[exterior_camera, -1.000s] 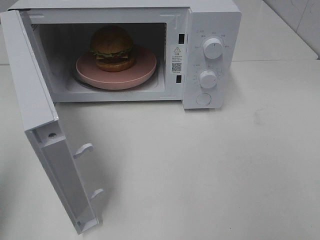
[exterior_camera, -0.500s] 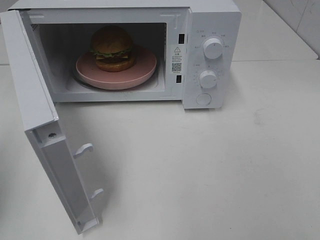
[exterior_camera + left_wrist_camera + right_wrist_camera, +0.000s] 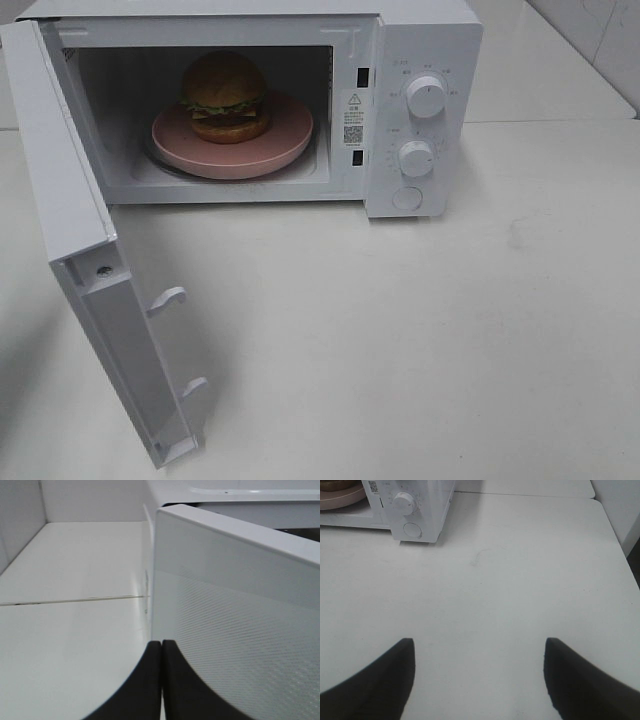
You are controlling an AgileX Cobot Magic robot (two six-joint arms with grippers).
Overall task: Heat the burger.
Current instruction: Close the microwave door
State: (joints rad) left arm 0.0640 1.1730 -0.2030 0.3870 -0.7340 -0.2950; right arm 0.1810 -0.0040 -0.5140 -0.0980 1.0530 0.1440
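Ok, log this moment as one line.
burger: on pink plate inside microwave | door: open | left gripper: shut, near door | right gripper: open, empty, over table

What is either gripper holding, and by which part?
Nothing. The left gripper is shut on nothing beside the microwave door; the right gripper is open above the table.

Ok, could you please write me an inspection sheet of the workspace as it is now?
Surface: white table, faint scuff marks.
Job's things: burger on pink plate inside microwave; door wide open.
Clutter: nothing seen.
Grippers: left gripper shut, holding nothing, beside the door's outer face, contact unclear; right gripper open, empty, above the table.
Cables: nothing seen.
Surroundings: tiled wall behind, at the right.
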